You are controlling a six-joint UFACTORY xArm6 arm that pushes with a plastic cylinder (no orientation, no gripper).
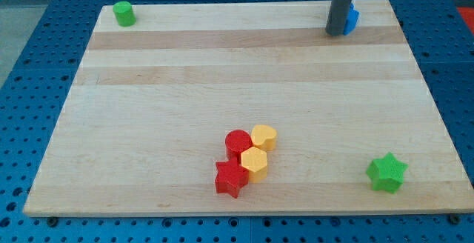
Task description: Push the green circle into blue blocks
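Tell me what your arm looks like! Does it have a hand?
No hand. All that shows is a straight, smooth, dark grey rod, round like a thick pencil, coming down from the view's top. My tip is its plain blunt lower end, beside the blue block. No cables or markings show.

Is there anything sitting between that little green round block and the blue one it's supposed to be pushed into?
Nothing visible. The green circle sits at the view's top left, the blue block at the top right beside my tip, with bare board between.
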